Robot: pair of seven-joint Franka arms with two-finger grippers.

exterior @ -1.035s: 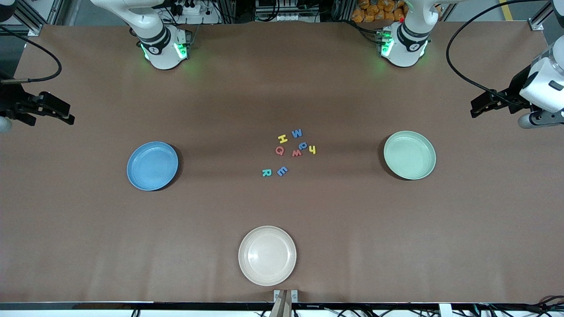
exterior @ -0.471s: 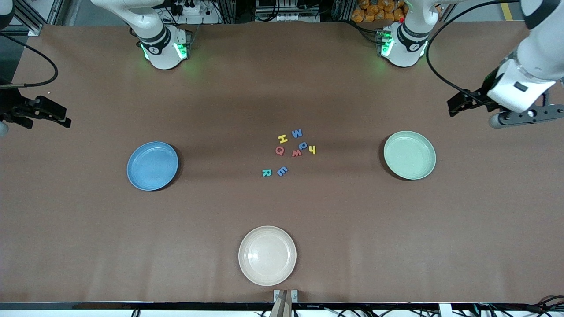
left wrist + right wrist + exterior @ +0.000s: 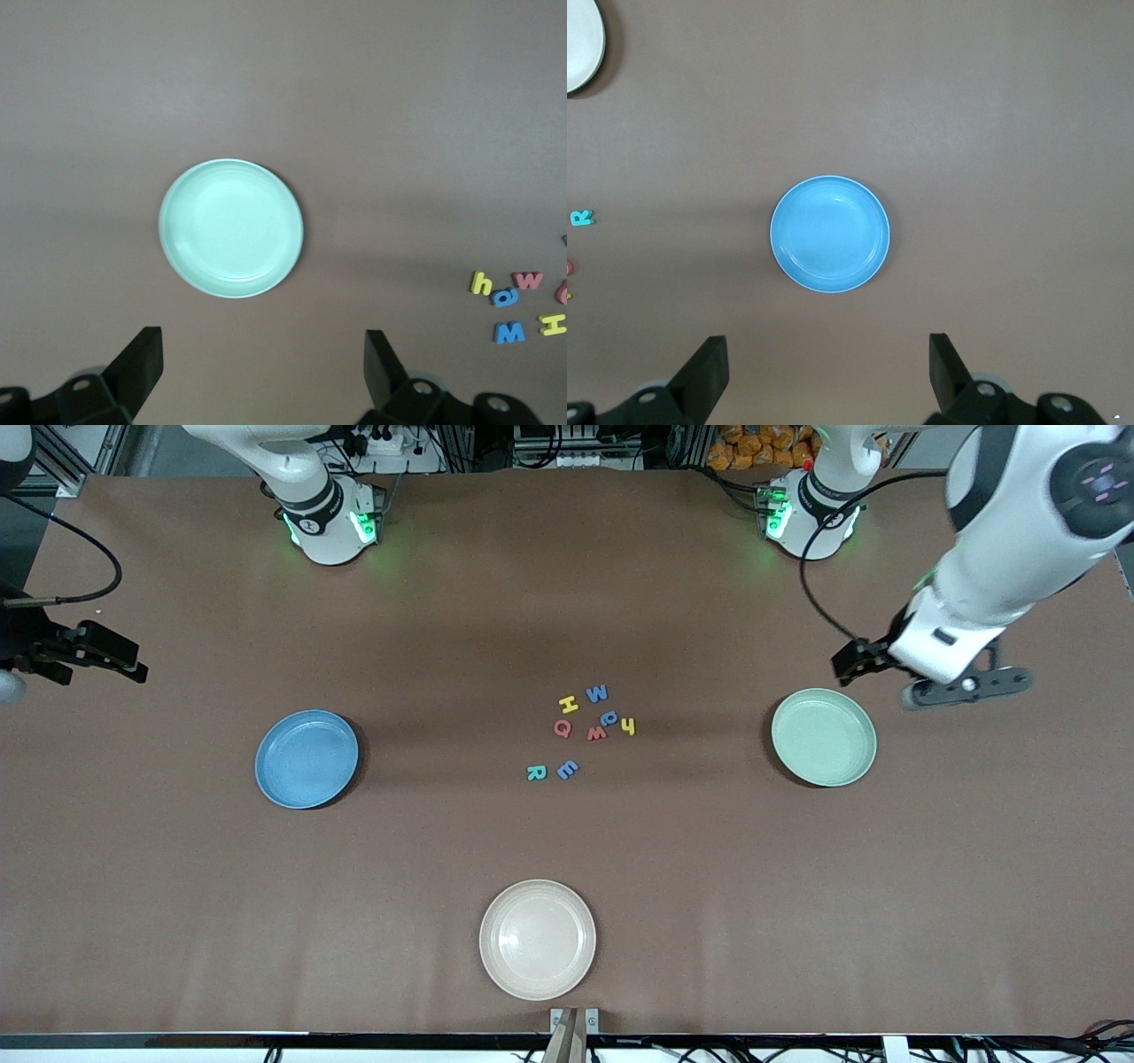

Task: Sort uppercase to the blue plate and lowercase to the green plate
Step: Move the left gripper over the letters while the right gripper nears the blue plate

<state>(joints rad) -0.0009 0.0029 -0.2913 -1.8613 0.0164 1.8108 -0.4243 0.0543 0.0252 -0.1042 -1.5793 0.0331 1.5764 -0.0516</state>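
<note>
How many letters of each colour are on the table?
Blue: 3 — w, rounded letter, E
Red: 2 — Q, w
Yellow: 2 — H, h
Green: 1 — R
Total: 8

I am looking down at a brown matte table (image 3: pixel 567 602) that is filling nearly the whole front view. Soft light is casting faint shadow bands across its middle. Along its top edge, aluminium frame rails (image 3: pixel 62 460), tangled black cables (image 3: pixel 567 447) and a power strip (image 3: pixel 381 441) are showing.
</note>
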